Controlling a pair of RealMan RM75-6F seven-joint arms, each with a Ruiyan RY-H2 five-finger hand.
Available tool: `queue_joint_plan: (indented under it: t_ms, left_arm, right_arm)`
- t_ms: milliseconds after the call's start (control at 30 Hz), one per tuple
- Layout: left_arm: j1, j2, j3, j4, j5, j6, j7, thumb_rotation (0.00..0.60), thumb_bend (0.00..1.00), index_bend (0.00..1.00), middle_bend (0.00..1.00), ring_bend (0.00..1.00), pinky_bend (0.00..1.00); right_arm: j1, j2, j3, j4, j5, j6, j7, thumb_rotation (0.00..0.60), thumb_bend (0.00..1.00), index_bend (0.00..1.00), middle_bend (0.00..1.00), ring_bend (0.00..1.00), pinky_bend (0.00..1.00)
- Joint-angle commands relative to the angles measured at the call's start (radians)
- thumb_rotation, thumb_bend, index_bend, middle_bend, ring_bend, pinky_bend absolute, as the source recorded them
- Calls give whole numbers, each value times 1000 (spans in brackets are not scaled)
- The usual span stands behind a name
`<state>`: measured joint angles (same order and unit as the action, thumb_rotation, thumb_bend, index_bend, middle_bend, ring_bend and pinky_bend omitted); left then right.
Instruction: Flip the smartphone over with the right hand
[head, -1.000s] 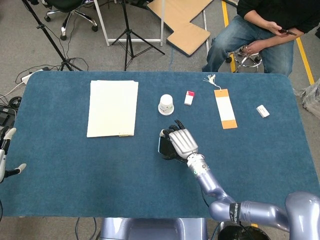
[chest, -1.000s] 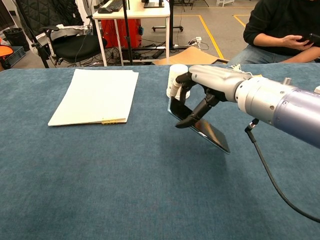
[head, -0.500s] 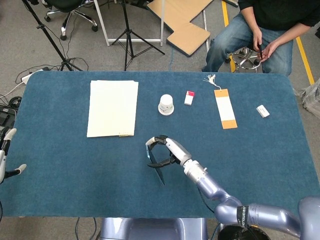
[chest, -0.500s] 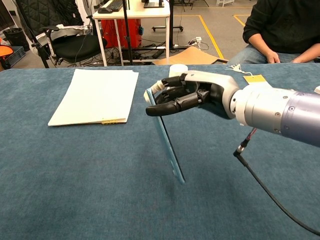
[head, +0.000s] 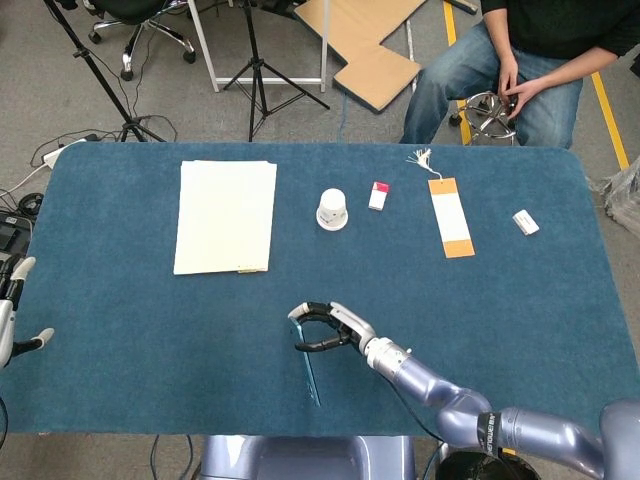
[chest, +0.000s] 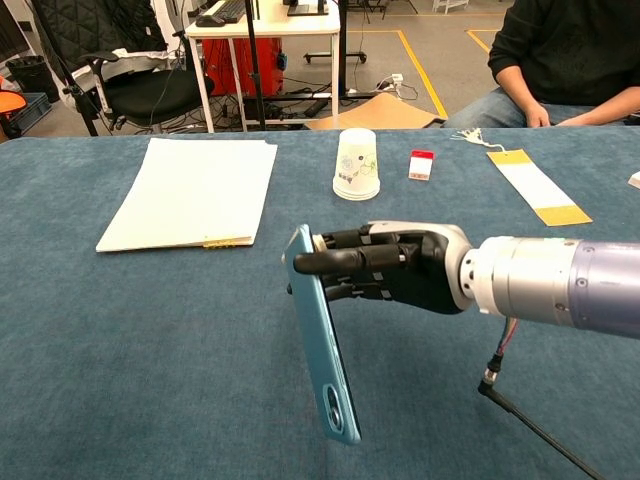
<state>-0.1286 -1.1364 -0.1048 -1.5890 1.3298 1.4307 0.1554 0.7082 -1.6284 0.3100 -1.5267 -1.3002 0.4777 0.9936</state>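
Bare blue table (head: 150, 340) all around the right hand (head: 335, 328) from 6 to 9 o'clock; nearest clutter is the paper stack (head: 226, 214) at 11, upside-down cup (head: 332, 209) at 12.

This is a robotics lab or test workspace — not a home. A large table (head: 120, 370) covered in blue carpet-like cloth stands on a grey floor marked with yellow tape lines (head: 608, 105). Black tripod stands (head: 262, 70) rise just beyond the table, and cables with a power strip (head: 55, 155) trail over the floor at its left corner. An office chair (chest: 150, 95) and a white desk (chest: 265, 25) stand behind, flattened cardboard (head: 365, 45) lies on the floor — and a seated person (head: 530, 60) waits on a stool at the far side
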Motion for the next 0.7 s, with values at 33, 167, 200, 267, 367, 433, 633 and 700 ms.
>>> queue_joint_plan:
  t_ms: [33,167,200,267,367,433,633,700]
  left_arm:
    - [0,-1,0,0,-1,-1,2,600,0,0,0,0,0]
    - [-2,-4,1,1,-2,-3,7,600,0,0,0,0,0]
    - [-2,-4,0,1,-2,-3,8,600,0,0,0,0,0]
    - [-2,-5,1,0,-1,-1,9,600,0,0,0,0,0]
    - [0,-6,-1,1,-2,3,10,600,0,0,0,0,0]
    - [0,-6,-1,0,-1,4,9,600,0,0,0,0,0]
    - [-1,-8,3,-1,6,3,12,600,0,0,0,0,0]
    - [-1,-8,4,0,10,5,13,600,0,0,0,0,0]
  right_arm:
    - [-5,-13,-17,34,-42,-10,34,600,187,504,538,196,120]
    - [-5,-19,-40,76,-108,18,47,600,189,404,415,158,120]
    - [-4,-20,-47,87,-127,31,42,600,189,335,336,121,120]
    - [-3,-23,-66,111,-167,61,21,600,189,233,214,48,102]
    - [-4,-31,-90,149,-214,114,-16,600,189,128,77,0,47]
    - [-5,-37,-103,179,-240,151,-50,600,184,75,24,0,15]
    - [-12,-47,-115,252,-271,276,-153,600,154,18,0,0,0]
    - [-14,-43,-114,261,-274,307,-181,600,141,18,0,0,0]
